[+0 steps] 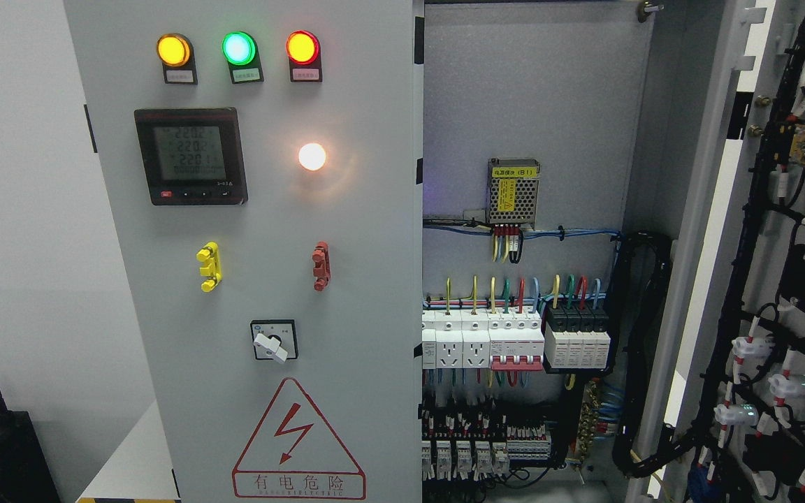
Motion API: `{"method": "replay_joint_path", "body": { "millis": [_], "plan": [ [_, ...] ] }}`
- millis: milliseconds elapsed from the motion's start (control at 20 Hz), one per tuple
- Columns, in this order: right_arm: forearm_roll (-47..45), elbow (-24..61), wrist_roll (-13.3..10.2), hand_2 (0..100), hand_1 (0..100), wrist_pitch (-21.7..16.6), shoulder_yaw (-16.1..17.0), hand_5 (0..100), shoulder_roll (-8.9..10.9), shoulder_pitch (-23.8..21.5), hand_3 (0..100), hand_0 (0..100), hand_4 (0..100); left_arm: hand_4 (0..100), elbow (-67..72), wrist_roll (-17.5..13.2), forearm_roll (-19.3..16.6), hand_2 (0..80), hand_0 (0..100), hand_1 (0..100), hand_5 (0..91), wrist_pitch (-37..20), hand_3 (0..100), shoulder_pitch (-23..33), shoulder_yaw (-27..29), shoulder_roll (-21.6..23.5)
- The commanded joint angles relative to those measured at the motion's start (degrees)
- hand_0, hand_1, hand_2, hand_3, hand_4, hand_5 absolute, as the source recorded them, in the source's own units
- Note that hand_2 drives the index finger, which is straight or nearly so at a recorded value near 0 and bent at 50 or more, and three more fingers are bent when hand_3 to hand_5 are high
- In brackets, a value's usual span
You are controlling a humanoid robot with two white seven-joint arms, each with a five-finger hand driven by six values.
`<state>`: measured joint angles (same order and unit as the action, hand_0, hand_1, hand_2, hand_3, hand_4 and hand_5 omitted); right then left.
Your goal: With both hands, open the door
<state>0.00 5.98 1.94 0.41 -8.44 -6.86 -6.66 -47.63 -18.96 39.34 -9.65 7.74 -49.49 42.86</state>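
We're seeing two doors: the left door point(263, 279) shut, with four lit lamps point(237, 47) and one meter point(189, 155); the right door point(780, 293) swung open, wiring inside, breakers point(507, 339) exposed. Neither hand is visible, so can't tell their state.

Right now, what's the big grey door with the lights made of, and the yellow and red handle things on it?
The grey door looks like painted sheet metal: flat, smooth, with a soft matte sheen around the glowing white lamp. The yellow handle and red handle look like moulded plastic, solid-coloured and slightly glossy, though I can't be certain.
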Motion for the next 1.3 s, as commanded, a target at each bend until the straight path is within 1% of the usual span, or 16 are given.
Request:
{"method": "replay_joint_path", "body": {
  "millis": [0, 150, 250, 300, 401, 551, 651, 801, 901, 1052, 1152, 1202, 1252],
  "plan": [
    [0.62, -0.01, -0.01, 0, 0, -0.06, 0.0, 0, 0.0, -0.02, 0, 0, 0, 4, 28.89, -0.2, -5.94, 0.0, 0, 0, 0.0, -1.16, 0, -3.08, 3.95, -21.4],
    [0.62, -0.01, -0.01, 0, 0, 0.03, 0.0, 0, 0.0, -0.02, 0, 0, 0, 4, 36.44, -0.29, -8.57, 0.0, 0, 0, 0.0, -1.07, 0, -5.71, 6.24, -26.93],
    [0.62, -0.01, -0.01, 0, 0, 0.03, 0.0, 0, 0.0, -0.02, 0, 0, 0, 4, 41.54, -0.29, -10.59, 0.0, 0, 0, 0.0, -1.07, 0, -7.47, 9.39, -31.06],
    [0.62, -0.01, 0.08, 0, 0, -0.06, 0.0, 0, 0.0, -0.02, 0, 0, 0, 4, 43.57, -0.2, -12.0, 0.0, 0, 0, 0.0, -1.07, 0, -8.17, 11.32, -32.91],
    [0.62, -0.01, -0.01, 0, 0, 0.03, 0.0, 0, 0.0, -0.02, 0, 0, 0, 4, 45.78, -0.2, -16.03, 0.0, 0, 0, 0.0, -1.07, 0, -8.88, 15.37, -35.82],
    [0.62, -0.01, -0.01, 0, 0, -0.06, 0.0, 0, 0.0, -0.02, 0, 0, 0, 4, 47.01, -0.11, -23.32, 0.0, 0, 0, 0.0, -1.07, 0, -8.8, 23.09, -38.28],
    [0.61, 0.17, -0.01, 0, 0, 0.03, 0.0, 0, 0.0, -0.02, 0, 0, 0, 4, 48.68, 0.24, -27.98, 0.0, 0, 0, 0.0, -1.07, 0, -9.06, 29.85, -39.69],
    [0.62, 0.43, 0.08, 0, 0, -0.06, 0.0, 0, 0.0, -0.02, 0, 0, 0, 4, 48.95, 2.17, -34.23, 0.0, 0, 0, 0.0, -0.63, 0, -9.23, 37.34, -42.06],
    [0.53, 0.43, 0.08, 0, 0, -0.06, 0.0, 0, 0.0, 0.07, 0, 0, 0, 4, 49.91, 3.83, -36.78, 0.0, 0, 0, 0.0, -0.54, 0, -9.24, 41.56, -43.29],
    [0.62, 0.43, -0.01, 0, 0, -0.06, 0.0, 0, 0.0, 0.07, 0, 0, 0, 4, 50.53, 6.47, -38.64, 0.0, 0, 0, 0.0, -0.28, 0, -9.15, 43.86, -44.44],
    [0.62, 0.43, 0.08, 0, 0, -0.06, 0.09, 0, 0.0, -0.02, 0, 0, 0, 4, 51.67, 7.27, -39.43, 0.0, 0, 0, 0.0, -0.28, 0, -8.97, 45.17, -44.79],
    [0.62, 0.52, -0.01, 0, 0, -0.06, 0.09, 0, 0.0, -0.02, 0, 0, 0, 4, 51.85, 7.45, -40.65, 0.0, 0, 0, 0.0, -0.19, 0, -8.97, 46.14, -44.79],
    [0.7, 0.52, -0.01, 0, 0, -0.06, 0.09, 0, 0.0, -0.02, 0, 0, 0, 4, 52.11, 7.45, -42.58, 0.0, 0, 0, 0.0, -0.1, 0, -8.97, 48.24, -44.79]
  ]
}}
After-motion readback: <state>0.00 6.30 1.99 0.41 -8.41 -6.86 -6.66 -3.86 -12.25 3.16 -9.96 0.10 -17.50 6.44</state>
